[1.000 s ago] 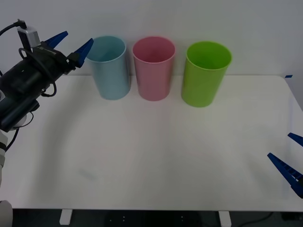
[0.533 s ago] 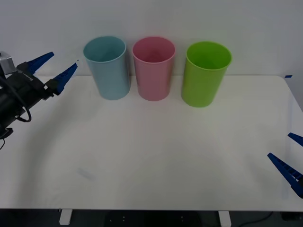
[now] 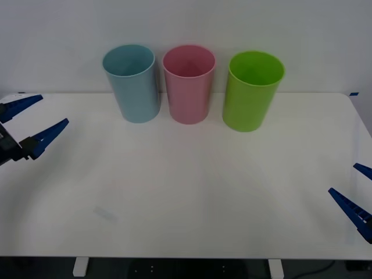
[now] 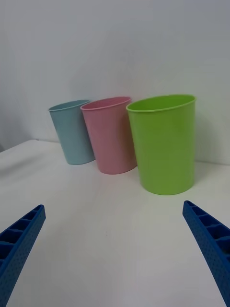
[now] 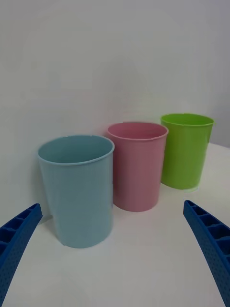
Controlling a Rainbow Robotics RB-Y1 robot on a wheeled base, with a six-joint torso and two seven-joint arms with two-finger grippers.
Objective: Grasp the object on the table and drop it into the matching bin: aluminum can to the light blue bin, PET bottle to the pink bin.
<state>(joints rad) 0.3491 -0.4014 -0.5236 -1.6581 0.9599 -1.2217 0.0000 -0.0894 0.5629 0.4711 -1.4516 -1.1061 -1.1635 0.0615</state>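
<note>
We see the table [image 3: 192,192], a wide white top with rounded corners, carrying three tall cup-shaped bins standing upright in a row along its far edge. Our left gripper [image 3: 26,123], fingers spread apart, hangs at the table's left edge; nearest to it, ahead and to its right, stands the light blue bin [image 3: 132,84]. Just beyond that one is the pink bin [image 3: 188,84], close beside it. The lime green bin [image 3: 251,90] stands last, farthest from this gripper, with a small gap to the pink one.
</note>
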